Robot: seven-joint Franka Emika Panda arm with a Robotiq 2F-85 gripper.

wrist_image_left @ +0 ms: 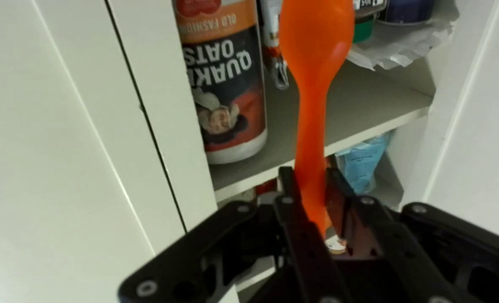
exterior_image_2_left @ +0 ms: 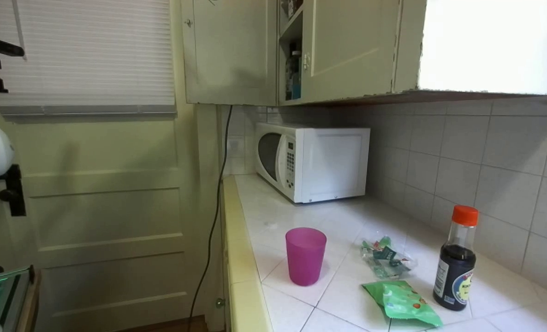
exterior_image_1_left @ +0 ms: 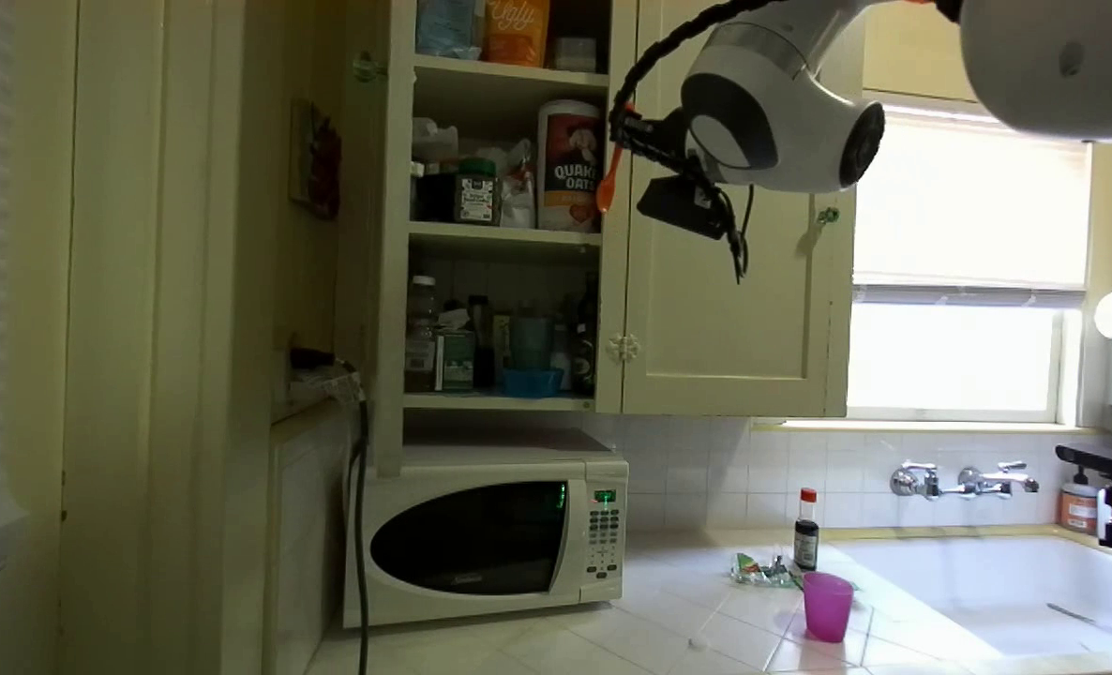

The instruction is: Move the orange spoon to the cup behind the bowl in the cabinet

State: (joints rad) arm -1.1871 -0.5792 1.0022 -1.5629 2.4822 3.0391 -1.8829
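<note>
The orange spoon (exterior_image_1_left: pixel 605 187) hangs bowl end down in front of the middle shelf, beside the oats canister, in an exterior view. My gripper (exterior_image_1_left: pixel 623 127) is partly hidden there by the wrist and cables. In the wrist view, which stands upside down, my gripper (wrist_image_left: pixel 309 179) is shut on the handle of the orange spoon (wrist_image_left: pixel 312 92). The blue bowl (exterior_image_1_left: pixel 532 382) sits at the front of the cabinet's lowest shelf (exterior_image_1_left: pixel 500 403). A teal cup (exterior_image_1_left: pixel 530 339) stands right behind it, its lower part hidden. Spoon and gripper are well above the cup.
The oats canister (exterior_image_1_left: pixel 570 169) fills the right of the middle shelf. A shut cabinet door (exterior_image_1_left: pixel 725 309) adjoins the open compartment. Bottles and boxes (exterior_image_1_left: pixel 458 359) flank the cup. The microwave (exterior_image_1_left: pixel 486 534) stands below. A magenta cup (exterior_image_2_left: pixel 306 258) and soy sauce bottle (exterior_image_2_left: pixel 455 272) stand on the counter.
</note>
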